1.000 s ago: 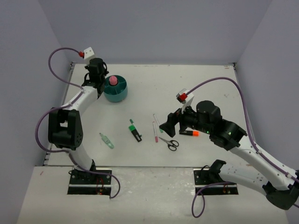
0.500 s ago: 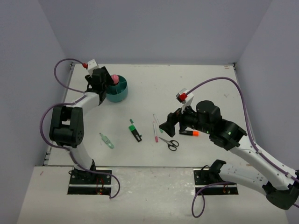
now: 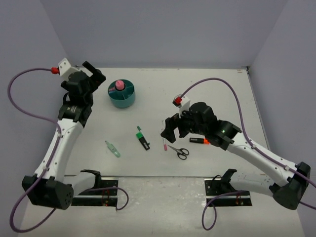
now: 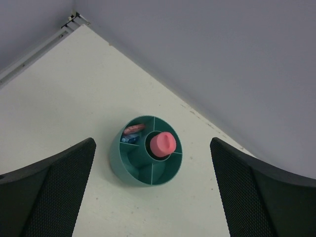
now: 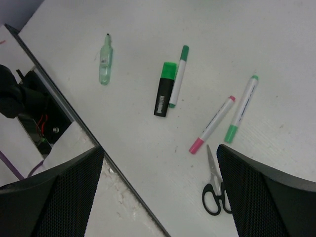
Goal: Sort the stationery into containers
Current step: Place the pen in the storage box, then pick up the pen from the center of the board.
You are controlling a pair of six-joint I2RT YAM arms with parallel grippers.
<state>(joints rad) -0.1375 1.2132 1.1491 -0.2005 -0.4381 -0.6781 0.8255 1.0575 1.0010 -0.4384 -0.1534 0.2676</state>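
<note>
I am holding my left fingers (image 4: 54,192) spread wide with nothing between them, high above the teal organizer (image 4: 123,165), which is standing near the far left corner of the surface (image 5: 276,44). The pink roll (image 4: 163,143) is sitting upright in its central cup. A pink marker (image 4: 133,130) and something blue are lying in an outer compartment beside it. Hanging back like this is giving me a clear look at which slots are free.

My right fingers (image 5: 59,197) are also standing apart and empty, hovering over the loose pieces so I can choose one. A black-and-green marker (image 5: 164,89) is touching a thin green-capped pen (image 5: 177,76). Two more white pens and the scissors (image 5: 215,187) are lying just beside them, and a pale green marker (image 5: 104,61) is lying well apart. The black-and-orange marker (image 3: 199,140) is lying partly under that arm.
</note>
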